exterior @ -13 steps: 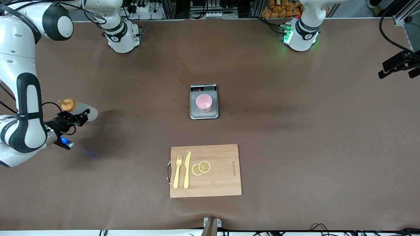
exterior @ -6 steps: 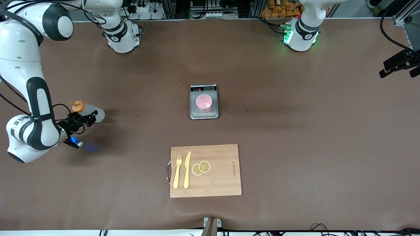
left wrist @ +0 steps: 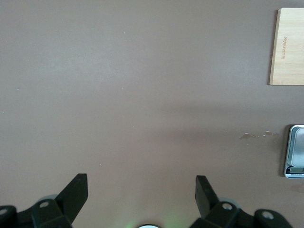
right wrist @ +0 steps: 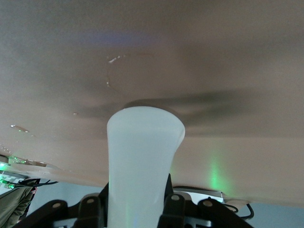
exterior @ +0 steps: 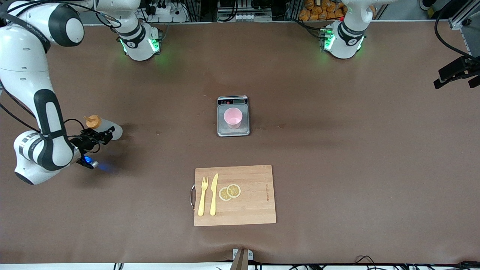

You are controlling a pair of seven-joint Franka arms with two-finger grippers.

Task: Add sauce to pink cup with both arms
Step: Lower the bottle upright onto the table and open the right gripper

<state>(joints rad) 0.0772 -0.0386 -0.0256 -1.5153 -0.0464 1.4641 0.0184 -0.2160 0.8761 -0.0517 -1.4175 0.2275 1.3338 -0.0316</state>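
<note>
The sauce bottle (exterior: 103,125) is clamped in the right gripper (exterior: 100,134) at the right arm's end of the table, held off the surface with its orange cap (exterior: 92,121) tilted toward the robots' bases. In the right wrist view the translucent bottle body (right wrist: 142,166) is seen squeezed between the closed fingers (right wrist: 168,202), base pointing at the table.

The pink cup (exterior: 233,117) is standing upright on the small scale (exterior: 233,116) mid-table, well apart from the bottle. The wooden cutting board (exterior: 255,198) lies nearer to the front camera than the scale; a yellow fork (exterior: 203,195), a yellow knife (exterior: 214,194) and two lemon slices (exterior: 230,192) are laid on it.

The left arm is parked. Its gripper (left wrist: 141,190) is seen at the right edge of the front view and in the left wrist view, jaws spread wide over bare table, nothing between them; the scale's edge (left wrist: 295,151) and a board corner (left wrist: 286,46) are caught at the side of that view
</note>
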